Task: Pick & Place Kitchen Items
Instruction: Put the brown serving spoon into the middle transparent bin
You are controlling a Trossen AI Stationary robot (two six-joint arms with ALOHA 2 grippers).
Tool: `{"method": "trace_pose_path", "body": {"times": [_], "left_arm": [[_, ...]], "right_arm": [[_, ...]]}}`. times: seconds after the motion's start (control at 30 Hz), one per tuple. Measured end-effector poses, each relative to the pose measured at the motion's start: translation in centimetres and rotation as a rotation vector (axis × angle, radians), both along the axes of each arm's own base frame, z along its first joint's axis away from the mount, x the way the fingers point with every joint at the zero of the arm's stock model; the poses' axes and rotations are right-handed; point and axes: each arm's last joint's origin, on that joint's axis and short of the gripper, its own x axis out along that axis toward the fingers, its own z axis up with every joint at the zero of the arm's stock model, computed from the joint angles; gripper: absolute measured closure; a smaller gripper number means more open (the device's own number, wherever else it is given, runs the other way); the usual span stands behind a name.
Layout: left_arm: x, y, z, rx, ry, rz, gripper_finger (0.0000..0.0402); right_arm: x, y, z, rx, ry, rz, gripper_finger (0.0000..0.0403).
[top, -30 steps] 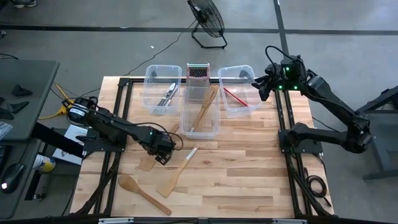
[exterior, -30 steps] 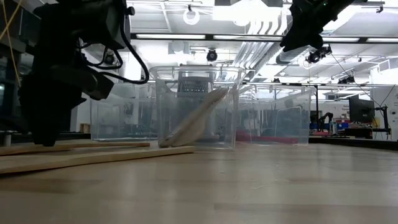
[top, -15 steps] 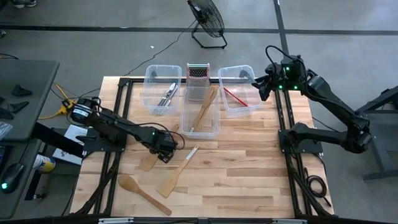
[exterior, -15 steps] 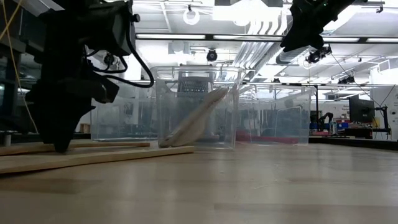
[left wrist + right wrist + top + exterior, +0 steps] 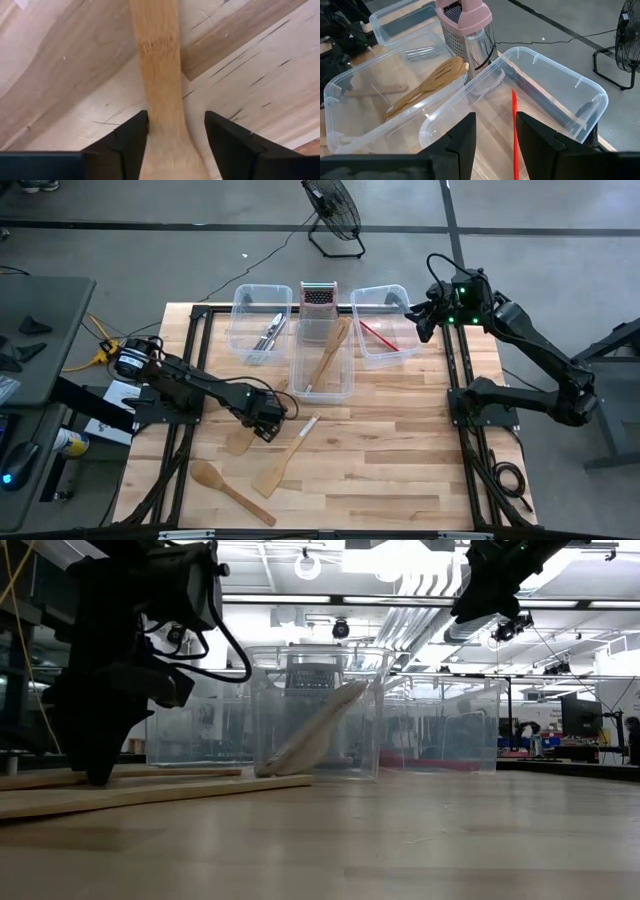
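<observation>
On the table (image 5: pixel 400 440), three clear bins (image 5: pixel 322 365) along the far edge, loose wooden utensils near the front. Left gripper (image 5: pixel 262 423) down at the table, fingers (image 5: pixel 127 140) apart, straddling the handle of a wooden spatula (image 5: pixel 160 85) lying flat, not yet clamped. Best closed squarely across the handle, centred, then lifted level. Right gripper (image 5: pixel 495 135) hovering over the right bin, fingers apart, empty, above a thin red stick (image 5: pixel 514 125).

Industrial lab: ceiling ducts (image 5: pixel 420 580), monitor (image 5: pixel 578 716), floor fan (image 5: pixel 333 212).
</observation>
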Motion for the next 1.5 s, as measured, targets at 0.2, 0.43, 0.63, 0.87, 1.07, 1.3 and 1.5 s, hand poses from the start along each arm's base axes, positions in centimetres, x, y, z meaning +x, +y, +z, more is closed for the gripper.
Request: {"method": "trace_pose_path", "body": {"times": [0.2,0.43,0.63,0.87,1.07,1.3,1.5], "left_arm": [[0.0,-0.1,0.0,-0.013,0.007,0.019,0.0262],[-0.3,0.0,-0.1,-0.024,0.039,0.029,0.0303],[-0.7,0.0,0.6,-0.045,0.039,0.021,0.0304],[-1.7,0.1,1.5,-0.072,0.077,-0.010,0.0306],[-2.6,0.3,3.3,-0.069,0.033,-0.009,0.0306],[-3.3,0.6,5.6,-0.067,-0.089,-0.008,0.0306],[-4.2,1.0,7.5,-0.042,-0.199,0.001,0.0306]], "right_arm": [[0.0,0.0,0.0,-0.009,0.005,0.007,0.0272],[0.0,0.0,0.0,-0.018,0.010,0.014,0.0272],[0.0,0.0,0.0,-0.019,0.010,0.015,0.0272],[0.0,0.0,0.0,-0.027,0.015,0.021,0.0272],[0.0,0.0,0.0,-0.030,0.016,0.023,0.0272],[0.0,0.0,0.0,-0.032,0.017,0.024,0.0272],[0.0,0.0,0.0,-0.032,0.017,0.024,0.0272]]}}
